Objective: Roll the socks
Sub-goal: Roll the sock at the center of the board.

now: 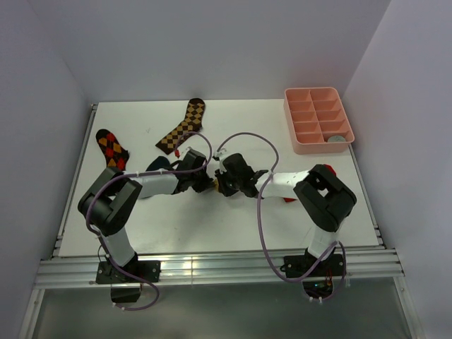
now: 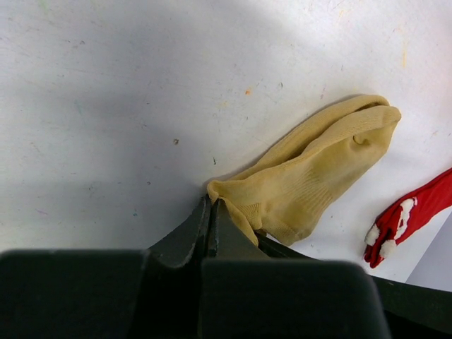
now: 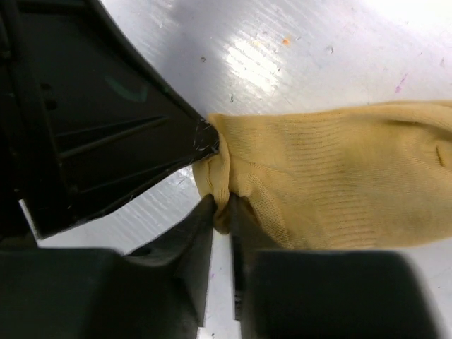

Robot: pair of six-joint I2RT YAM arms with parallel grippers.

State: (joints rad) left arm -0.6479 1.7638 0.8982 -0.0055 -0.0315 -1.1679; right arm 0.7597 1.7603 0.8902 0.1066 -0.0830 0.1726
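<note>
A mustard yellow sock lies flat on the white counter, well to the left of the pink tray and nearer the arm bases than it. Both arms meet over the sock's end that lies farthest from the tray. The left pincer is closed, its tips nipping that bunched edge. The right pincer sits just beside it, its two fingers pressed together on a fold of the same edge. A red sock with white trim rests apart from the yellow one, on its tray side. Farther left of the tray lie a brown checkered sock and, beyond it, an argyle sock.
</note>
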